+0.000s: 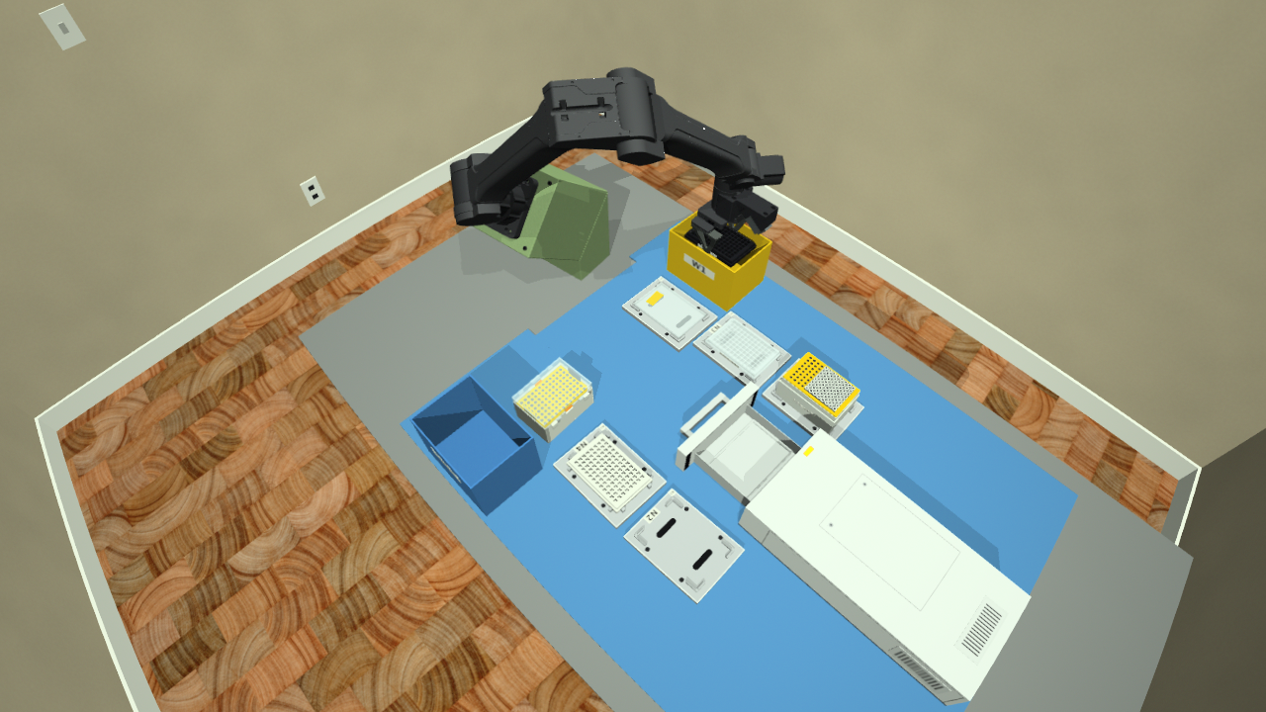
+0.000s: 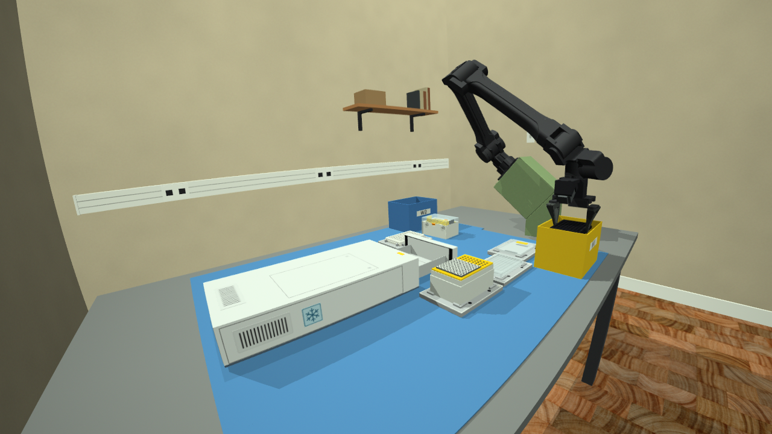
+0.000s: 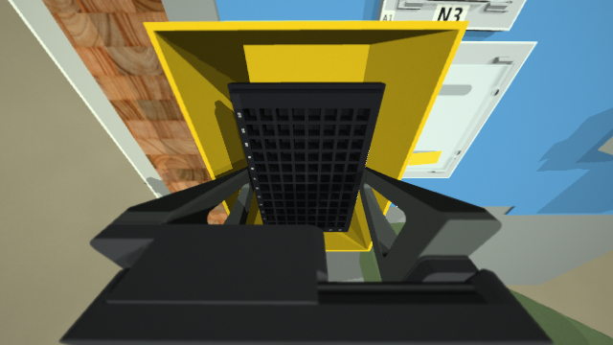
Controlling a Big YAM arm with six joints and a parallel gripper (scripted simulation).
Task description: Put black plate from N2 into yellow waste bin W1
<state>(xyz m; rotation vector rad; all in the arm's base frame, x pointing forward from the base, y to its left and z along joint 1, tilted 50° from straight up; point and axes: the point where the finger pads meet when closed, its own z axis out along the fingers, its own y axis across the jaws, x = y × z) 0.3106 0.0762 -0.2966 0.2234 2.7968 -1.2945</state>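
The black plate [image 3: 306,155] is a dark grid of wells, held flat between my gripper's [image 3: 306,192] two fingers. My gripper is shut on the plate and has it lowered into the mouth of the yellow waste bin W1 [image 1: 717,259], about level with the rim [image 2: 573,225]. The bin stands upright at the far end of the blue mat, near the bench edge [image 2: 567,246]. In the wrist view the bin's yellow walls [image 3: 306,53] surround the plate on all sides. The work nest N2 [image 1: 683,543] lies bare near the front of the mat.
Nest N3 [image 3: 452,11] and a white lidded plate [image 1: 668,311] lie beside W1. A clear plate [image 1: 742,346], a yellow-topped tip box [image 1: 819,386], an open-drawer white fridge unit [image 1: 876,549], blue bin W2 [image 1: 476,440], another tip box [image 1: 553,398] and a white well plate [image 1: 609,464] stand further forward.
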